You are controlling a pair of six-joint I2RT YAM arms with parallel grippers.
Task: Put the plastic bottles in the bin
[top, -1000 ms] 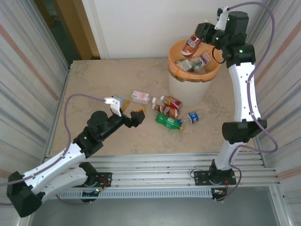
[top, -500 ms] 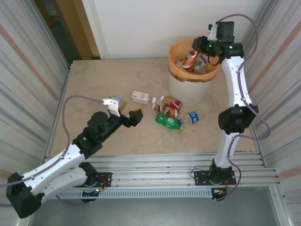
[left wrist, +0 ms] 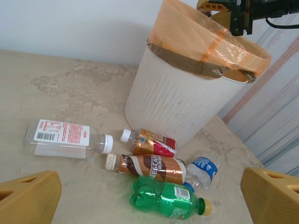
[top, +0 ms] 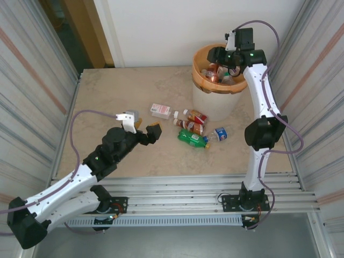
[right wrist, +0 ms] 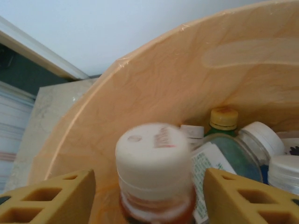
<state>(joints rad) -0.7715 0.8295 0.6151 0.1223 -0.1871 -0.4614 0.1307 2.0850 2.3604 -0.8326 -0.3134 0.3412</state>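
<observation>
As I look down from overhead, desk (top: 118, 97): beige marbled top, with ribbed walls on its left and right.
Bin (top: 207, 105): white ribbed bucket at the far right of the desk. An orange liner (left wrist: 187, 32) is folded over its rim, and I see several bottles already inside.
Right jaws: spread, over the mouth of the bin. The yellow fingers (right wrist: 51, 196) stand on either side of a white-capped bottle (right wrist: 152, 158), with a gap on each side.
White-capped bottle: blurred, reddish-brown below the cap, inside the liner's rim.
Left jaws: spread wide with nothing between them, at the near left of the desk, facing the loose bottles.
Clear bottle (left wrist: 63, 135): lies flat to the left of the bin, with a red-and-white label and its white cap to the right.
Green bottle (left wrist: 168, 196): nearest of the cluster, on its side, cap to the right.
Brown bottle (left wrist: 149, 167): just beyond the green one, cap to the left. I cannot tell whether they touch.
Red-labelled bottle (left wrist: 152, 142): at the foot of the bin.
Blue-labelled bottle (left wrist: 203, 170): just right of the brown one.
Yellow cap (right wrist: 223, 119): on a green bottle down in the bin.
</observation>
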